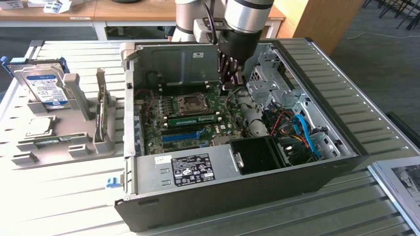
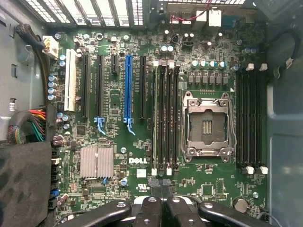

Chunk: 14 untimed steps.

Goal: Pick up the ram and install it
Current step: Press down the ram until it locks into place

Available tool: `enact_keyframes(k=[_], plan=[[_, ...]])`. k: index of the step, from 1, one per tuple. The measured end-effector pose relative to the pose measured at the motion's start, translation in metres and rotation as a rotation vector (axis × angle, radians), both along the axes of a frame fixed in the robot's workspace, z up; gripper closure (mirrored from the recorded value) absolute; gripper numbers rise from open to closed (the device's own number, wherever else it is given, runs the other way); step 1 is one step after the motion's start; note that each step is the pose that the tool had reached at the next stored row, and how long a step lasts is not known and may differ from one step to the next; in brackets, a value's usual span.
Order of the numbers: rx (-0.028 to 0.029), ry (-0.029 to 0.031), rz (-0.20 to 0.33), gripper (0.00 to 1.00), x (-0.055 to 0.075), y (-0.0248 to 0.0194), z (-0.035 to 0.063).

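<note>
I have the end effector (image 1: 231, 82) hanging inside the open case (image 1: 328, 167), which lies on its side on the slatted worktop (image 1: 59, 196). In the wrist view its fingers (image 2: 152, 185) are pressed together with nothing between them. The case holds the motherboard (image 1: 220, 129), a labelled power supply (image 1: 190, 169) at the near end, and a tangle of blue and red cables (image 1: 298, 130) towards the exterior view's right. The ram (image 1: 194, 119) sits along a memory slot just beside the empty socket (image 1: 192, 102), between it and the blue slot (image 1: 180, 136), well apart from the end effector. On the exterior view's left a grey holder (image 1: 78, 147) stands on the worktop with a hard drive (image 1: 43, 88) upright in it and a square chip (image 1: 39, 127) lying flat in a lower pocket
</note>
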<state>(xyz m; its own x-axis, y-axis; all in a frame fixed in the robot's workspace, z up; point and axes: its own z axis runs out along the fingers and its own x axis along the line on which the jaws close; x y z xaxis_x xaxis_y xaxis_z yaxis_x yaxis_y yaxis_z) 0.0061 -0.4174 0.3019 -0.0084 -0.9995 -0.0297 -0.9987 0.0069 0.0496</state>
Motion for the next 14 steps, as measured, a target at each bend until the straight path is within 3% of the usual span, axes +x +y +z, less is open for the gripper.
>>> enact_keyframes(k=[14], plan=[[0.0000,0.0000,0.000,0.90,0.000,0.0000,-0.0111]])
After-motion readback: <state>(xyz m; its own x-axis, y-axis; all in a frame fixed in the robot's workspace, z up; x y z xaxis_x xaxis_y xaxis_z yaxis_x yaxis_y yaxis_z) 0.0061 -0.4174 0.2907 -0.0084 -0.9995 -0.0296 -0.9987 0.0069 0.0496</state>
